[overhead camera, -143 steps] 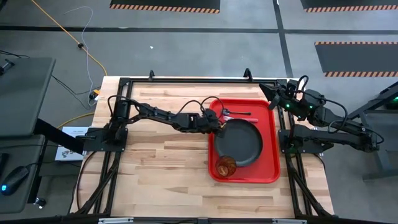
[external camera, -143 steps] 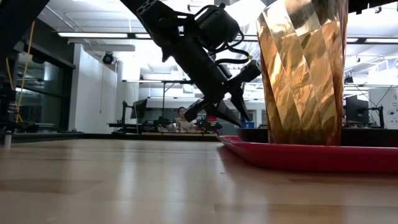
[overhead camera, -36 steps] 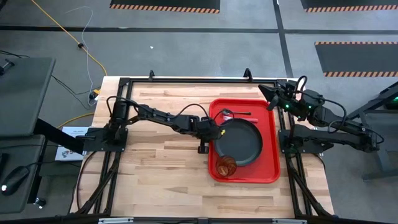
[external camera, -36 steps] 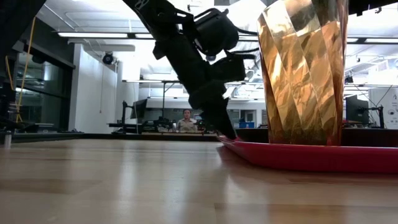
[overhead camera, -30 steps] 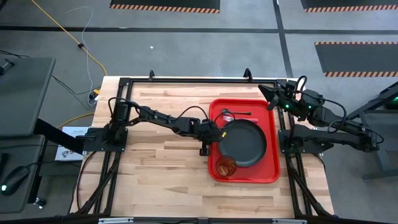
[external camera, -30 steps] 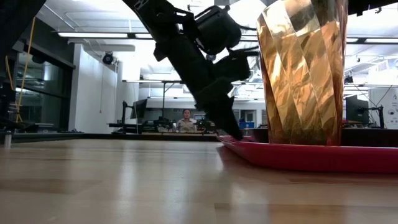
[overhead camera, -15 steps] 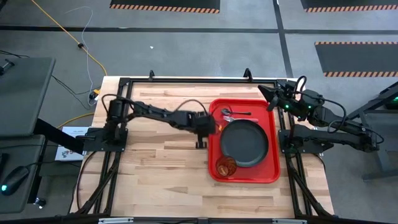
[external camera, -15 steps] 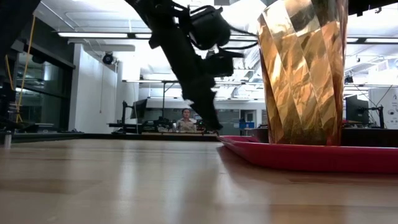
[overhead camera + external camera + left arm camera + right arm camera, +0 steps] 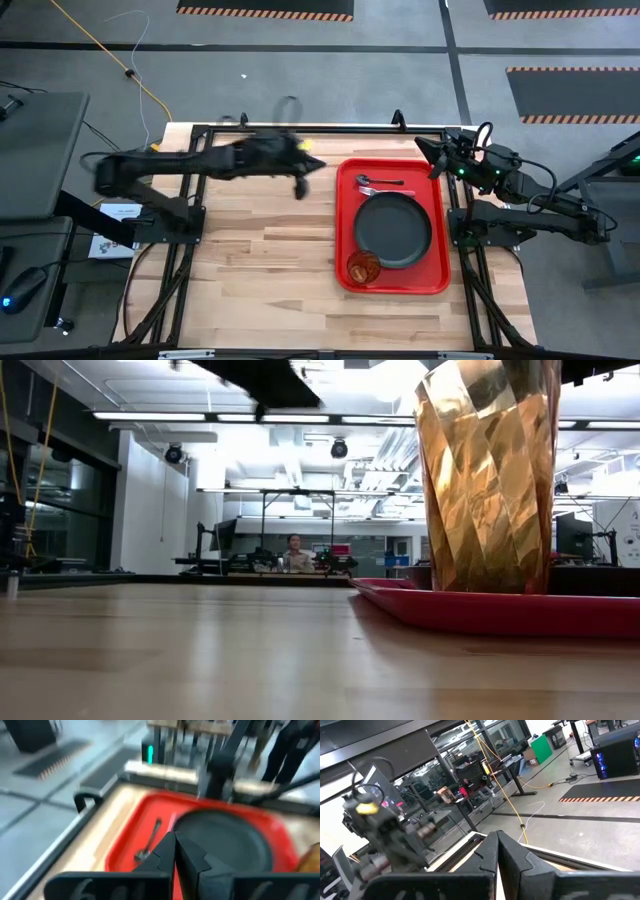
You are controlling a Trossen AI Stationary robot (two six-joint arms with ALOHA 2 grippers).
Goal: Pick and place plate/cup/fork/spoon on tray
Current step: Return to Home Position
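One round plate (image 9: 392, 230) — rimmed red tray (image 9: 441, 240)

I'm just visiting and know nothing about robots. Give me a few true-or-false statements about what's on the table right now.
1. The plate lies on the red tray. True.
2. The cup stands on bare wood. False: it stands on the tray, beside the plate.
3. The left gripper holds the plate. False: it is shut on nothing, off the tray.
4. The right gripper waits at the table's right edge. True.
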